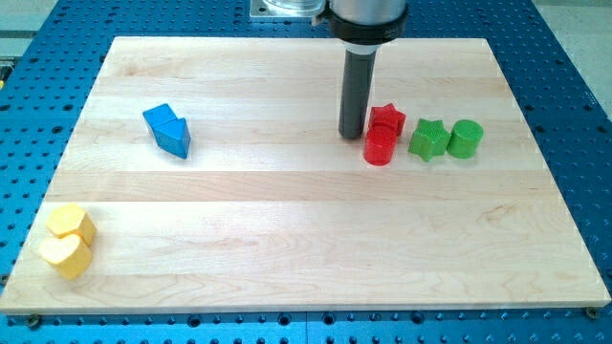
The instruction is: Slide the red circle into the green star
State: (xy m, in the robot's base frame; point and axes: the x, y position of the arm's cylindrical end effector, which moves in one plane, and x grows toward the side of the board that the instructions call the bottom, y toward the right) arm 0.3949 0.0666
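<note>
The rod's tip [353, 135] stands just left of the red star [387, 118] and red circle [380, 147]; the green star [427, 139] sits right of them. No claw shows.

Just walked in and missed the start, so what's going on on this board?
A single arm is pushing blocks with a rod. My tip sits just to the view's left of the red circle, which lies below the red star. The green star waits apart, to the circle's right, beside a green circle. Blue and yellow blocks sit far left.
</note>
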